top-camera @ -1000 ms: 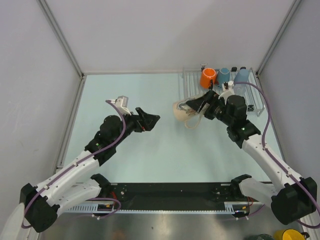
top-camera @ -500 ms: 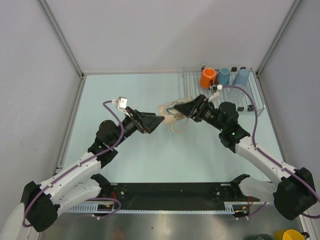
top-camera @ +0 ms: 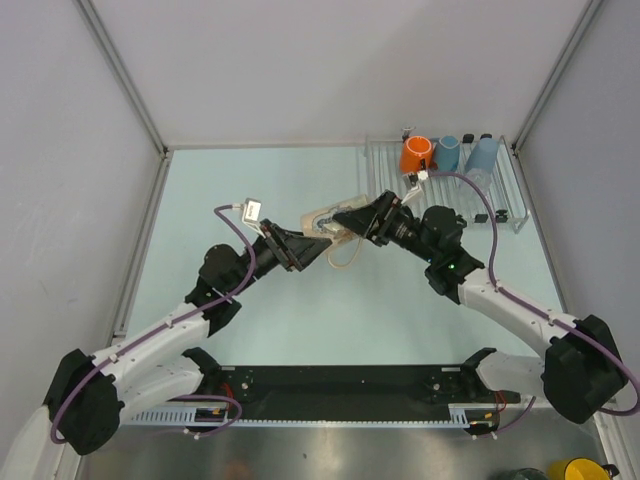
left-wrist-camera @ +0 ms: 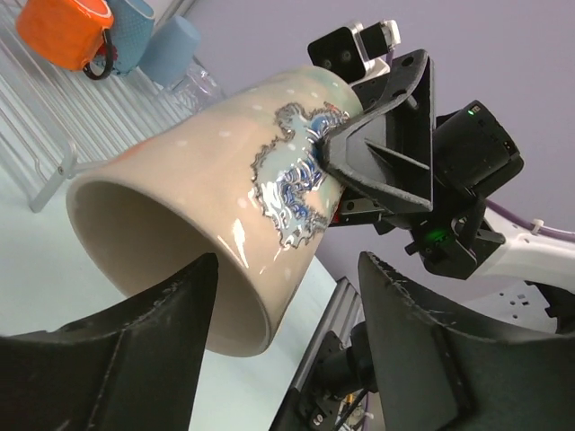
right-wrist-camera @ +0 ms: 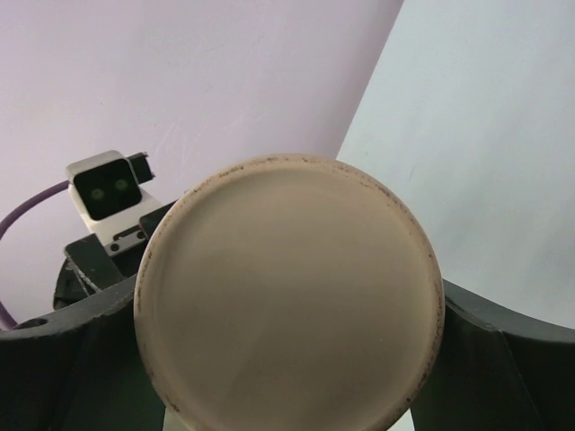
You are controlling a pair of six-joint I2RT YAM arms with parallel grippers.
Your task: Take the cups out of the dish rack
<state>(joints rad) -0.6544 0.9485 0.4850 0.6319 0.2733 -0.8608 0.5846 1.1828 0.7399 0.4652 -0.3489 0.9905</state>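
Jaws of the right gripper [top-camera: 348,214] are clamped on the sides of a beige glazed mug [top-camera: 322,222] with a blue-white splash pattern. It is held tipped on its side near the middle of the pale green desk [top-camera: 250,170]. The mug's flat base faces the right wrist camera and its open mouth points toward 8 o'clock. The left gripper [top-camera: 308,247] sits at that mouth with its jaws apart, one on each side of the rim; whether they touch it cannot be told. At the desk's 1 o'clock corner stands a clear dish rack of thin rods [top-camera: 505,200]. At the rack's far end an orange mug [top-camera: 416,155], a teal-blue mug [top-camera: 447,152] and a light-blue cup [top-camera: 482,153] stand in a row.
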